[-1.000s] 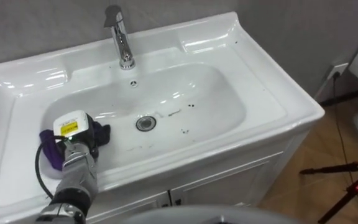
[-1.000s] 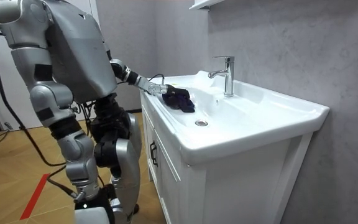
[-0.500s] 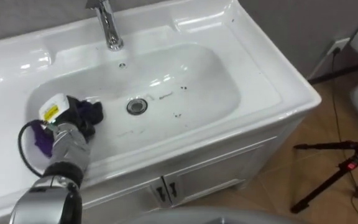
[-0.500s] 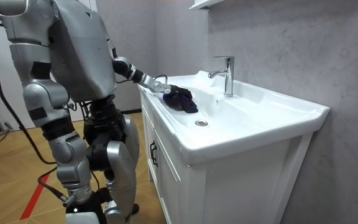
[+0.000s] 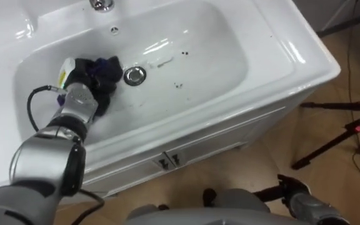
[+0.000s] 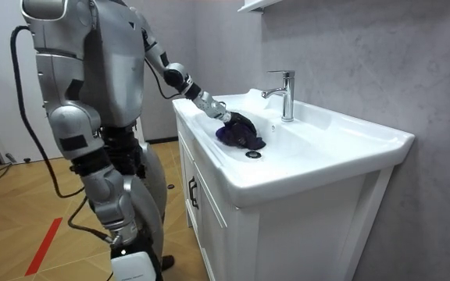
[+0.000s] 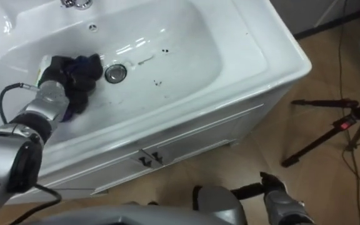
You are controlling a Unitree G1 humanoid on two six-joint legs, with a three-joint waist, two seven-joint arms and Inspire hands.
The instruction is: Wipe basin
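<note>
Purple cloth [image 5: 105, 70] under left hand [image 5: 75, 80], beside drain [image 5: 134, 75]; basin [image 5: 230, 53] open rightward.

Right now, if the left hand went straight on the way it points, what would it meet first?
Probably the round metal drain, just past the dark purple cloth at the left hand; depth is unclear.

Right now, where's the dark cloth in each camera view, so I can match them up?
Left eye view: cloth at upper left, in the basin, right beside the drain on its left.
Right eye view: cloth at upper left, again just left of the drain.
Room view: cloth near the centre, just up and left of the drain.
Shared landmark: the drain.
</note>
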